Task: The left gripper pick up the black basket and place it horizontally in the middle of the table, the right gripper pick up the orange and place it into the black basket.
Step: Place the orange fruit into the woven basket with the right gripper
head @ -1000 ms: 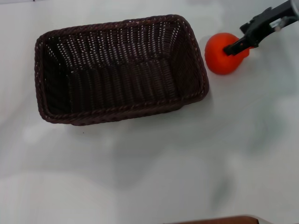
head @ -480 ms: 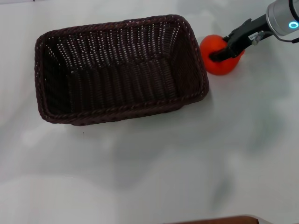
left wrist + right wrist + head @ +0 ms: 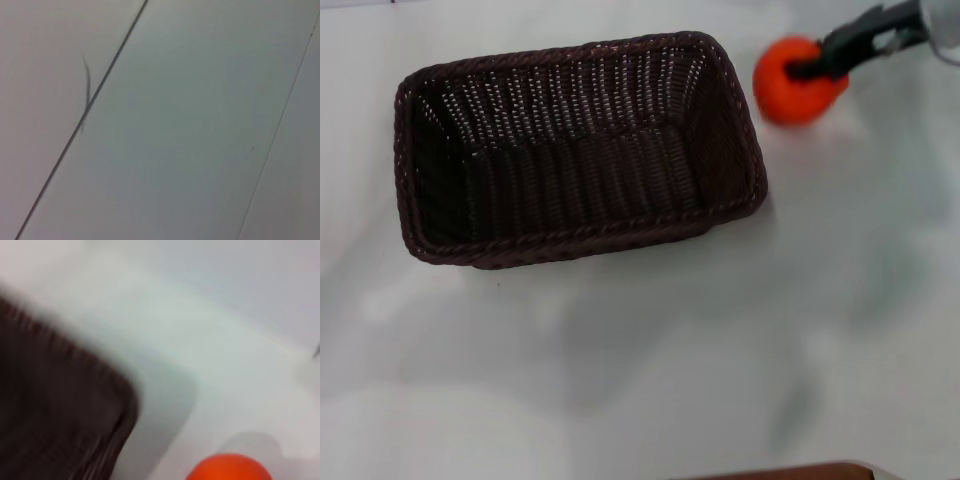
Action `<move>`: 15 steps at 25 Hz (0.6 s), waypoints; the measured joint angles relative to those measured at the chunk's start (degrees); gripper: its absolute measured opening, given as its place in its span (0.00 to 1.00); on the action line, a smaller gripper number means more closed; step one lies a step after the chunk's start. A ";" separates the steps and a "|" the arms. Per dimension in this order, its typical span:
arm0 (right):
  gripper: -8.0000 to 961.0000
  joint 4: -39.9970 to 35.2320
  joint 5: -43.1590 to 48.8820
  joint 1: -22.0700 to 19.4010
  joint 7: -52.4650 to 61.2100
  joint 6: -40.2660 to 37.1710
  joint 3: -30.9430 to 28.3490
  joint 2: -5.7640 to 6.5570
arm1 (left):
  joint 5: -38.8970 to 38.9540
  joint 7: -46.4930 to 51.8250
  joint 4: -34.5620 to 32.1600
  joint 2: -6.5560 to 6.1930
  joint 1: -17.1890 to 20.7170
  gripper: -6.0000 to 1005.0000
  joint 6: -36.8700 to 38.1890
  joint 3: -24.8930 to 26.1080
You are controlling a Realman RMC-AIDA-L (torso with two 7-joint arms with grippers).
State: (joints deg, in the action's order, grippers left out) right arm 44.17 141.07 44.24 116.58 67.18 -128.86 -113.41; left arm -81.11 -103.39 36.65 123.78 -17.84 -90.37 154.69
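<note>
black basket (image 3: 575, 150): lies flat and open side up, long side across the table, well to the left of the right gripper's jaws; nothing is inside it, only bare weave on floor and walls; its rounded corner (image 3: 100, 425) also shows in the right wrist view
table (image 3: 650, 360): glossy white, carries the basket
right gripper (image 3: 812, 70): reaches in from the far right corner, jaws closed around the orange, one black finger laid across the fruit's top
orange (image 3: 798, 82): clamped between those jaws, just off the basket's far right corner, outside the rim, apart from the weave; its top edge (image 3: 230, 469) shows in the right wrist view
left gripper: out of sight in every view
</note>
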 joint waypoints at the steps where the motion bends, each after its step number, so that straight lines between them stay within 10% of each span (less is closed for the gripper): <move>1: 0.42 1.20 -2.11 -0.78 -0.04 -0.19 -1.70 -0.03 | -0.02 0.00 0.00 -0.03 0.12 0.87 -0.26 0.01; 15: 0.34 2.04 -50.24 -5.73 -23.29 13.06 0.59 -3.86 | 0.26 0.03 -0.49 0.04 0.50 0.87 -1.21 0.01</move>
State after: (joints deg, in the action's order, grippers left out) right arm 46.21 90.83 38.51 93.29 80.23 -128.27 -117.27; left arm -80.84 -103.36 36.16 123.82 -17.33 -91.57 154.70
